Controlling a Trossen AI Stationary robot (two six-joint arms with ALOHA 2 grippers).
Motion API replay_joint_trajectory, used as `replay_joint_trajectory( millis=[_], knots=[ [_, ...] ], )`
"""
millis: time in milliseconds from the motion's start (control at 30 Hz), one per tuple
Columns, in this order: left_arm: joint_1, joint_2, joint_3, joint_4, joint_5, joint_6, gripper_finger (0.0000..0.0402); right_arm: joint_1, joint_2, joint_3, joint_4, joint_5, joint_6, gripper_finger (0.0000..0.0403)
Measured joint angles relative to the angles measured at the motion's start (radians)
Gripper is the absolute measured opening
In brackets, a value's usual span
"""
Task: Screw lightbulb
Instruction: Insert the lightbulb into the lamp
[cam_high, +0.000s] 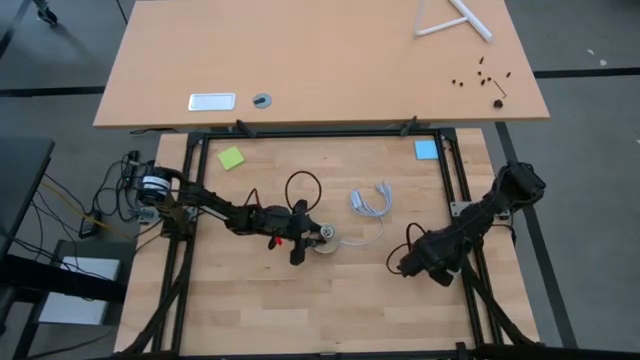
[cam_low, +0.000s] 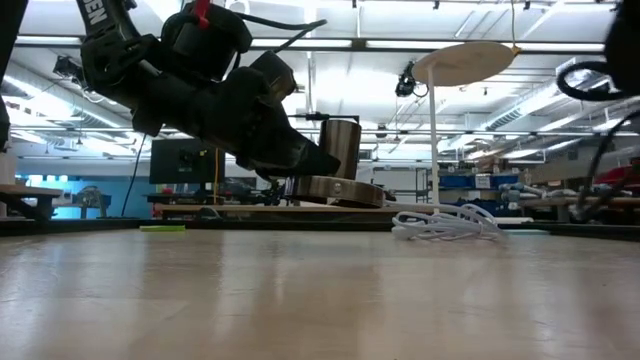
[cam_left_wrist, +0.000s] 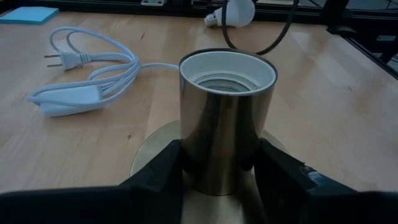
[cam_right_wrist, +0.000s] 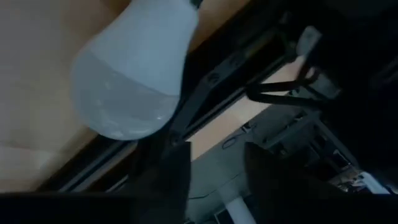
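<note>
One table (cam_high: 250, 300), two arms. The left gripper (cam_left_wrist: 217, 165) clasps the single metal socket (cam_left_wrist: 225, 118) mid-table; its coiled white cord (cam_left_wrist: 87, 78) lies beyond. One lightbulb (cam_right_wrist: 134, 78) lies near the right gripper (cam_high: 418, 262), whose jaw state I cannot tell.

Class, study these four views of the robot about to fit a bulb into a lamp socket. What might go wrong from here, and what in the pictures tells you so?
1. The bulb lies on the table by the right end effector, far from the socket; it may roll off when grasped.
2. The left end effector clamps the socket, which may tilt, so the threads cross.
3. The cord lies loose beside the base and may snag.
</note>
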Motion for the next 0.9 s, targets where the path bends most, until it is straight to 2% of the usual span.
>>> replay_joint_trajectory(
  millis=[200,267,500,633,767,900],
  knots=[
    [0.000,0.000,0.000,-0.001,0.000,0.000,0.0159,0.042,0.000,-0.047,0.145,-0.064,0.042,0.0029],
    [0.000,0.000,0.000,-0.002,0.000,0.000,0.0159,0.049,0.000,-0.048,0.203,-0.079,0.044,0.0010],
    [0.000,0.000,0.000,-0.002,-0.001,0.004,0.0159,0.051,0.000,-0.017,0.344,-0.086,0.087,0.0036],
    [0.000,0.000,0.000,-0.002,-0.001,0.005,0.0159,0.047,0.000,0.055,0.344,-0.022,0.069,0.0036],
    [0.000,0.000,0.000,-0.002,-0.001,0.006,0.0159,0.047,0.000,0.138,0.344,0.077,-0.032,0.0031],
    [0.000,0.000,0.000,-0.002,-0.002,0.006,0.0159,0.047,0.000,0.160,0.215,0.027,-0.074,0.0025]
  ],
)
